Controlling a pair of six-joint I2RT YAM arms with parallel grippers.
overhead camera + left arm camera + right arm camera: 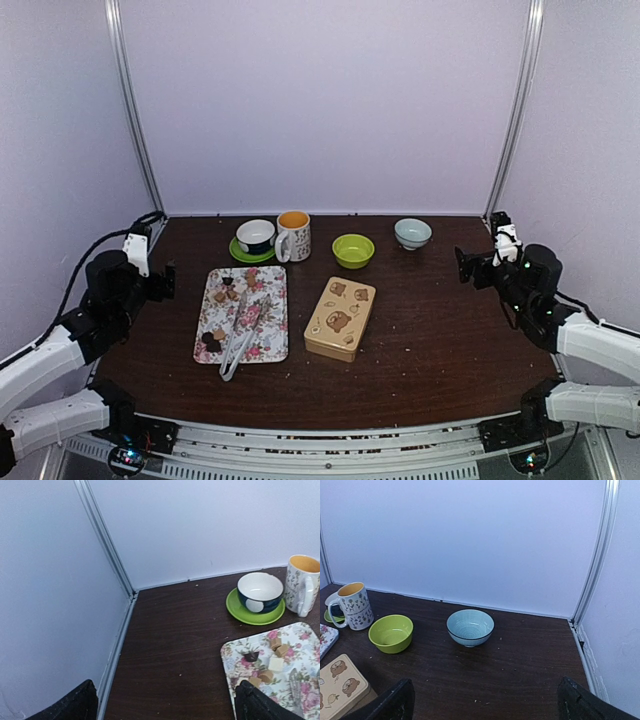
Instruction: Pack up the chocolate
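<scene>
On the flowered rectangular tray (272, 305) at left, your small brown chocolate lumps (226, 292) all lie unpacked, the tan bear-print tin (340, 318) lidded, left gripper (165, 700) and right gripper (485, 695) both spread empty.

tray (233, 655) cut off right and near | tin (340, 682) cut off near-left | cup (330, 599) mostly behind mug (354, 605) | chocolate (220, 296) too small to count from above
</scene>
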